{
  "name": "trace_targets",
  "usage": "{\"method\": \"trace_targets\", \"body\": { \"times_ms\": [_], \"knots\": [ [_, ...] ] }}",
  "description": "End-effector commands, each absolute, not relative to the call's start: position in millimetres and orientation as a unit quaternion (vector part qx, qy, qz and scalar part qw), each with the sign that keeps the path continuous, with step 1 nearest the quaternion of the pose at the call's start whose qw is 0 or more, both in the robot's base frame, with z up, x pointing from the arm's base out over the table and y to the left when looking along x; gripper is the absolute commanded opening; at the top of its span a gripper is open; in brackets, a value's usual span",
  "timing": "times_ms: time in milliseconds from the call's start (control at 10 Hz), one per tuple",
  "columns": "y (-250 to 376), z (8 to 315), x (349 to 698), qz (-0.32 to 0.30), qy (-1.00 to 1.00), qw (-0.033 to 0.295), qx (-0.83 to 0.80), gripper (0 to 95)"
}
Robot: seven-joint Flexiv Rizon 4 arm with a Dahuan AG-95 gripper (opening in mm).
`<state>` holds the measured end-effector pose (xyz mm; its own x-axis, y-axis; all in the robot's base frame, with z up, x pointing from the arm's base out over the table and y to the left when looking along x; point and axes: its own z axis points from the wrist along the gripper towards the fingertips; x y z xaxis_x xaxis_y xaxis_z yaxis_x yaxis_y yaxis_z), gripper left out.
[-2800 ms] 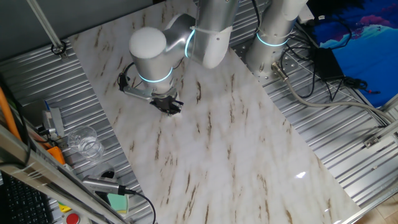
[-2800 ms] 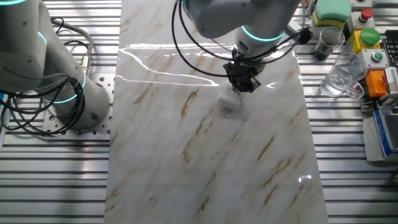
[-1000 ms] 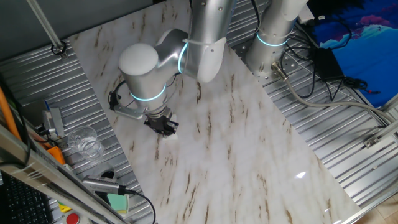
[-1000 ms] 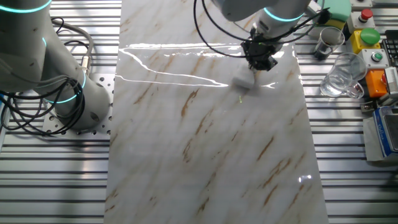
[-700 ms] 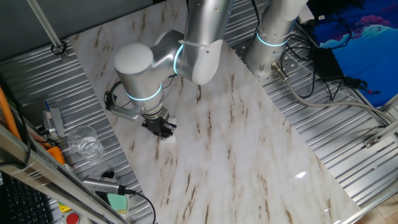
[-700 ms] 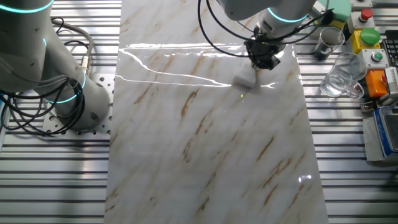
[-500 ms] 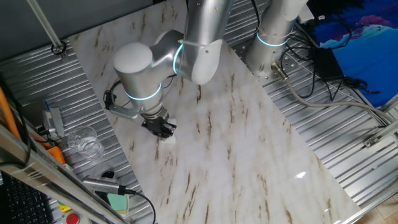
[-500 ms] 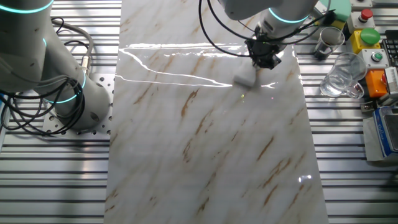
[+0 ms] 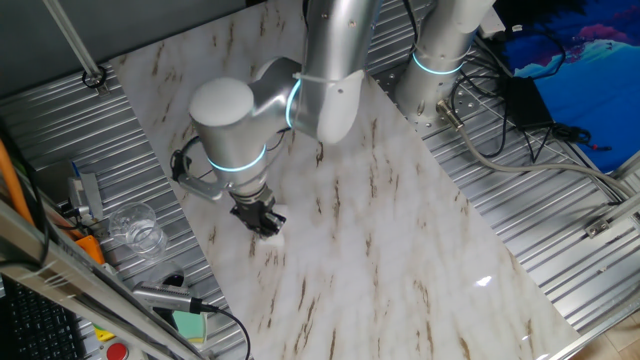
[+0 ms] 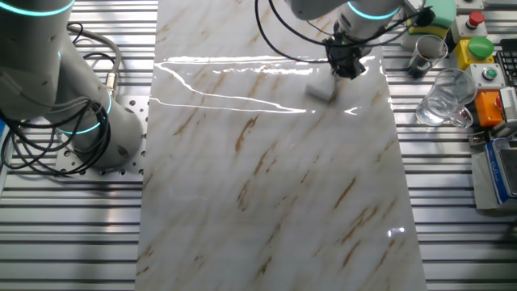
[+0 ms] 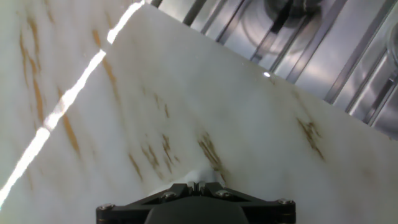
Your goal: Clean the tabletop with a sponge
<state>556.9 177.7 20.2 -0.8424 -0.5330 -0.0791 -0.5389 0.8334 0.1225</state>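
Observation:
The tabletop [image 9: 400, 230] is a long white marble slab with brown streaks; it also shows in the other fixed view [image 10: 266, 178] and fills the hand view [image 11: 155, 106]. My gripper [image 9: 262, 221] is shut on the small white sponge [image 9: 272, 226] and presses it on the slab near its left edge. In the other fixed view the gripper [image 10: 346, 66] stands over the sponge [image 10: 321, 88] near the slab's right edge. In the hand view only a white sliver of sponge [image 11: 202, 177] shows ahead of the shut jaws.
A clear glass [image 9: 137, 229] and a pale green block [image 9: 189, 324] sit on the ribbed metal beside the slab. A metal cup [image 10: 424, 55], control boxes [image 10: 485, 56] and a second arm's base [image 10: 81, 113] flank it. Cables [image 9: 520, 130] lie at the right.
The gripper has slid the sponge along the slab, toward the glass side and down the slab's edge in one fixed view, upward in the other. It stays shut on the sponge.

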Motion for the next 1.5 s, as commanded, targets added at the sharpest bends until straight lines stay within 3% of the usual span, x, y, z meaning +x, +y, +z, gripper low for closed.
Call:
{"method": "trace_targets", "body": {
  "times_ms": [100, 1100, 1500],
  "knots": [
    [179.8, 18.8, 557.7, 0.064, 0.959, 0.016, -0.274, 0.0],
    [76.6, 30.3, 533.7, 0.064, 0.927, 0.005, -0.370, 0.0],
    [64.0, 30.4, 526.5, 0.053, 0.920, 0.006, -0.388, 0.0]
  ]
}}
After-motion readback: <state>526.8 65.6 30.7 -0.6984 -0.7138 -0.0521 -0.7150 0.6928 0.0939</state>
